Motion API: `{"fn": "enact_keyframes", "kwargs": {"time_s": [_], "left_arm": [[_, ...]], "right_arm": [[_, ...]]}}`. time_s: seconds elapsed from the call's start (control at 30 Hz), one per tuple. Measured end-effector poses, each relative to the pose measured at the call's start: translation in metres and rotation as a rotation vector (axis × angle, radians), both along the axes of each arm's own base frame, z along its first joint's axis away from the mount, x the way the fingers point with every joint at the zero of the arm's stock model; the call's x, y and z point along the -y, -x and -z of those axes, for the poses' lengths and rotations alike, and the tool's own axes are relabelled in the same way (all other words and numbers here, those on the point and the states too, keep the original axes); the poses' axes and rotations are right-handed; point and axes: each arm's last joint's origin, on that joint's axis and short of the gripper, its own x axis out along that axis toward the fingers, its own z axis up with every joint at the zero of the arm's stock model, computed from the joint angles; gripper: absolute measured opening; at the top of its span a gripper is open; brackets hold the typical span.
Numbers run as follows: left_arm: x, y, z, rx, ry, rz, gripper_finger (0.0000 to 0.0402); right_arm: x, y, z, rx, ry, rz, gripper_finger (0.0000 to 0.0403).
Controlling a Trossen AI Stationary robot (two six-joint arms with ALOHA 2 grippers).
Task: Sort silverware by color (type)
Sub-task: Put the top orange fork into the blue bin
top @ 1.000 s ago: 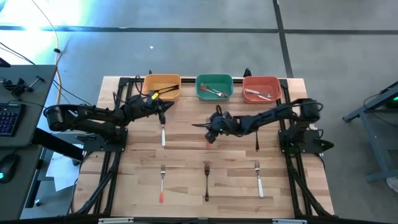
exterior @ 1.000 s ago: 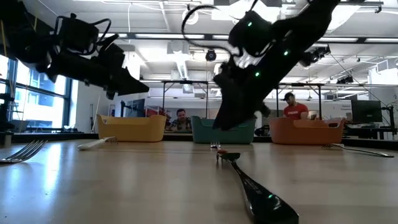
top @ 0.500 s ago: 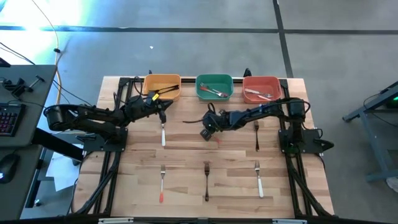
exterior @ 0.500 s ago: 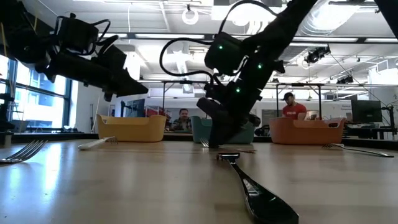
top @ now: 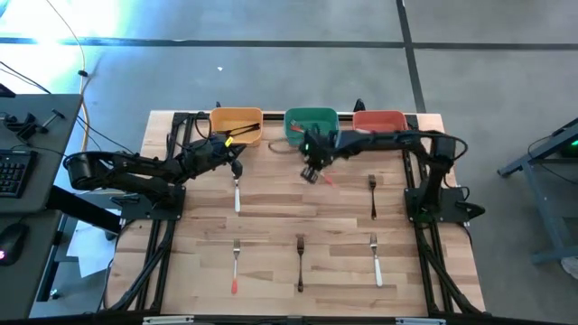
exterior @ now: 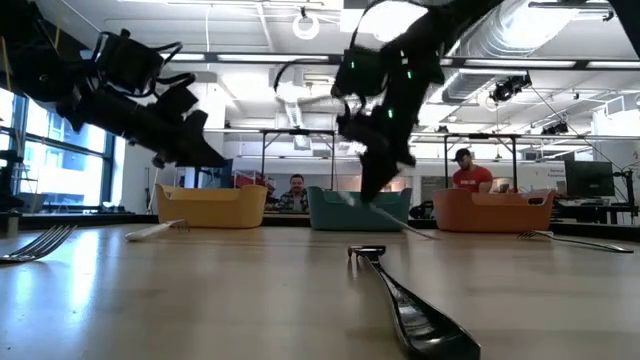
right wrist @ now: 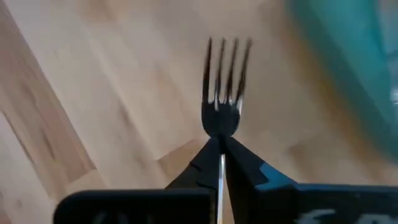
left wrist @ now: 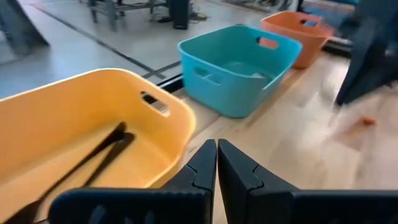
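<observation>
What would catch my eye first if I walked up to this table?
Probably the right gripper, raised just in front of the green bin at the table's far edge, its jaws shut on a fork with a red-orange handle. Next, the yellow bin and red bin flanking it, with the left gripper near the yellow one.

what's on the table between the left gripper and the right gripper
Only bare wood, per the high view: the left gripper sits shut by the yellow bin, the right gripper holds a fork.
</observation>
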Motion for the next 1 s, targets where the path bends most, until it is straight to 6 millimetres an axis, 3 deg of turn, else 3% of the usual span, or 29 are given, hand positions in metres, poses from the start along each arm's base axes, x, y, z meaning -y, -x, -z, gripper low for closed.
{"fn": "enact_keyframes", "kwargs": {"time_s": [0.27,0.37,0.43,0.6,0.8,1.0], "left_arm": [[-0.003,0.002,0.000,-0.025,-0.029,-0.027,0.0007],[-0.004,0.002,0.000,-0.025,-0.026,-0.032,0.0007],[-0.003,0.002,0.001,-0.023,-0.015,-0.033,0.0007],[-0.003,0.002,0.001,-0.016,-0.005,-0.032,0.0007],[-0.003,0.002,0.000,-0.009,-0.009,-0.031,0.0007],[-0.004,0.002,-0.003,0.012,-0.031,-0.030,0.0007]], "right_arm": [[0.073,0.002,-0.076,0.065,0.159,-0.018,0.0000],[0.095,0.010,-0.086,0.050,0.161,0.007,0.0000],[0.099,0.014,-0.087,0.058,0.125,0.034,0.0000],[0.075,0.009,-0.076,-0.022,0.002,0.040,0.0024],[0.047,-0.017,-0.052,-0.066,-0.015,-0.047,0.0100],[0.056,-0.028,-0.007,-0.160,-0.059,-0.046,0.0128]]}}
